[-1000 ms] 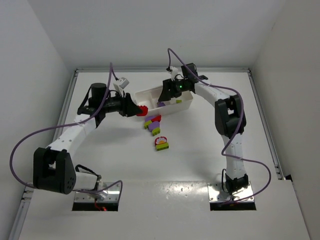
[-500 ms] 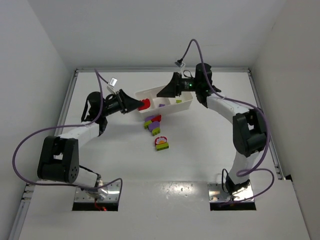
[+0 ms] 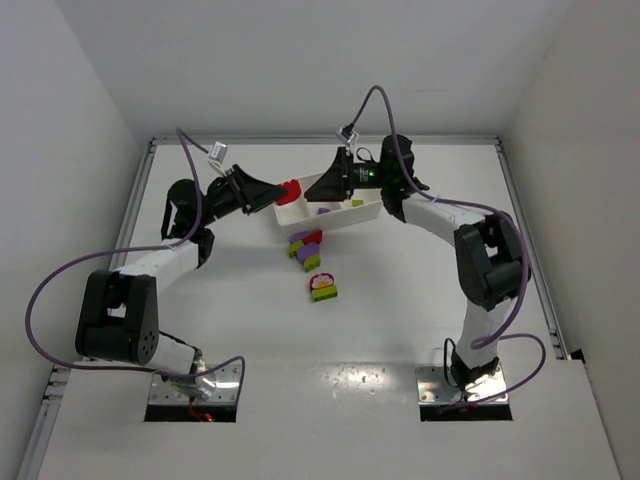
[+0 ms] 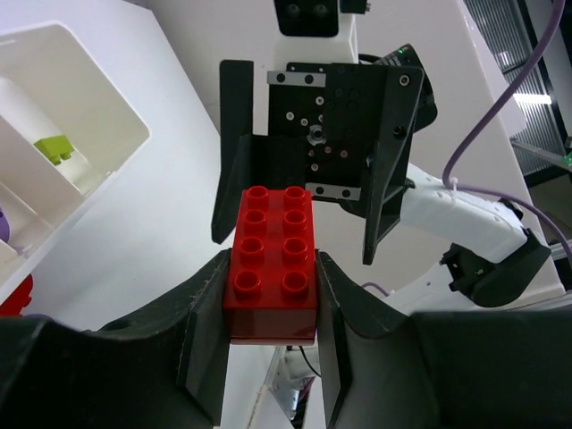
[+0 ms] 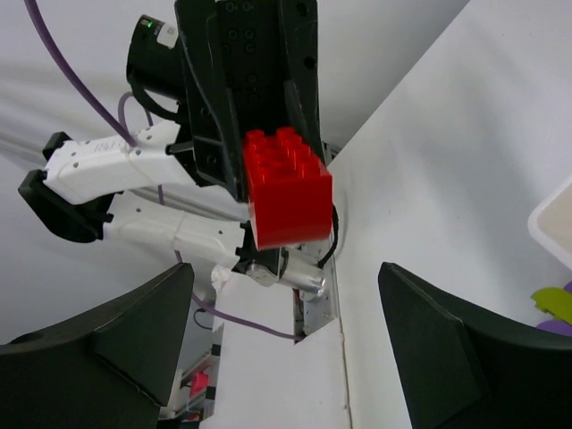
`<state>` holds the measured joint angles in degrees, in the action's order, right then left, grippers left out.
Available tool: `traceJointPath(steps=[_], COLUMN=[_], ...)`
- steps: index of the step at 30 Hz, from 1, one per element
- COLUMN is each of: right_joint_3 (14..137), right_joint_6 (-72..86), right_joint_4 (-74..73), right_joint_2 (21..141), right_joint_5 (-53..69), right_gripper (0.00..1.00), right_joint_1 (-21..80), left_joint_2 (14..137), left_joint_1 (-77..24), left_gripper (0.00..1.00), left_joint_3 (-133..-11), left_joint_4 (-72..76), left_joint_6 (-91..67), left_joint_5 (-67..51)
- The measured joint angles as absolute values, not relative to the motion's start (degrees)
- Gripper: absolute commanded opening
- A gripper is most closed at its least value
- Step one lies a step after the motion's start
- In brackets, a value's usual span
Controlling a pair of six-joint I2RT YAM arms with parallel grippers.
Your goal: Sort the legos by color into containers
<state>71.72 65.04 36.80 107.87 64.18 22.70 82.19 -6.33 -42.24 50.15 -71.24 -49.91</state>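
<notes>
The left pincer (image 3: 280, 192) clamps a red brick (image 4: 271, 259) by its long sides. The brick's eight studs, in two rows of four, are in plain view. It is held in the air above a white bench (image 3: 400, 300), over the left end of a white tray (image 3: 368, 213).

Directly opposite, the right pincer (image 3: 312, 192) points at the brick. Its jaws are spread wide with nothing between them, and it is near the brick without touching it. From overhead the two pincers cover much of the tray's left compartment. Purple cables (image 3: 375, 89) loop from both arms.

There is one tray with three compartments. One purple brick (image 3: 322, 210) lies in the middle one and one green brick (image 3: 357, 203) in the right one.

On the bench, just beside the tray's near wall, is a cluster (image 3: 306, 248) of five legos: one red, two purple, two green. A further green piece (image 3: 325, 293) lies apart, nearer the arms. Something red and pale sits on top of it, too small to make out.
</notes>
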Motion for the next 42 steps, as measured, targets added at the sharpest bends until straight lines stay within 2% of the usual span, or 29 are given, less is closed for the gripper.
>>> traceJointPath(steps=[6,9,12,13,18,19,22,24,26,27,28,29,30,33,40,42], right_joint_3=[75.94,76.66,76.86,76.86,76.86,76.86,76.86,76.86,76.86,76.86,76.84,76.86,76.82,76.47,74.59,74.54], right_joint_6=[66.52,66.92,67.13,67.16,67.22,67.40,67.55,67.55,67.53,67.51,67.46,67.35,67.07,65.84,61.10,59.72], right_joint_4=[37.76,38.52,39.00,39.22,40.27,40.53,40.86,40.91,40.88,40.91,40.91,40.93,40.88,40.86,38.17,36.73], right_joint_2=[110.93,111.46,111.63,111.63,112.16,112.27,112.29,112.29,112.29,112.29,112.29,112.29,112.29,112.29,111.79,111.50], right_joint_5=[64.36,64.45,64.62,64.71,64.62,64.75,65.01,65.06,65.21,65.25,65.32,65.49,65.73,66.30,68.69,69.41], right_gripper=[0.83,0.77,0.65,0.57,0.36,0.28,0.15,0.11,0.06,0.05,0.04,0.02,0.02,0.01,0.01,0.01], right_joint_1=[24.34,25.82,27.18,27.55,28.10,28.10,28.12,28.16,28.16,28.16,28.16,28.16,28.16,28.16,28.12,28.27], left_joint_2=[82.17,82.13,81.71,81.56,80.40,80.20,80.12,80.01,79.61,79.35,79.15,78.87,78.52,77.62,77.56,77.56], left_joint_1=[-6.33,-6.33,-6.31,-6.28,-6.26,-6.26,-6.26,-6.26,-6.28,-6.28,-6.33,-6.33,-6.35,-6.37,-6.35,-6.33], left_gripper=[0.06,0.06,0.06,0.06,0.06,0.06,0.06,0.06,0.17,0.24,0.40,0.46,0.49,0.52,0.52,0.49], left_joint_3=[-42.24,-42.17,-41.80,-41.67,-41.21,-41.06,-40.73,-40.49,-40.10,-39.99,-39.94,-39.92,-39.94,-40.27,-42.74,-43.03], left_joint_4=[50.72,50.89,51.11,51.11,52.62,52.84,53.60,53.78,53.82,53.69,53.36,52.77,51.79,47.51,40.88,40.25], left_joint_6=[-72.14,-72.55,-72.75,-72.77,-73.80,-73.78,-73.97,-74.00,-73.91,-73.71,-73.47,-73.03,-72.27,-69.93,-65.73,-65.10], left_joint_5=[-49.89,-49.89,-49.89,-49.89,-50.24,-50.24,-50.26,-50.17,-49.98,-49.89,-49.89,-49.89,-49.80,-49.56,-49.58,-49.50])
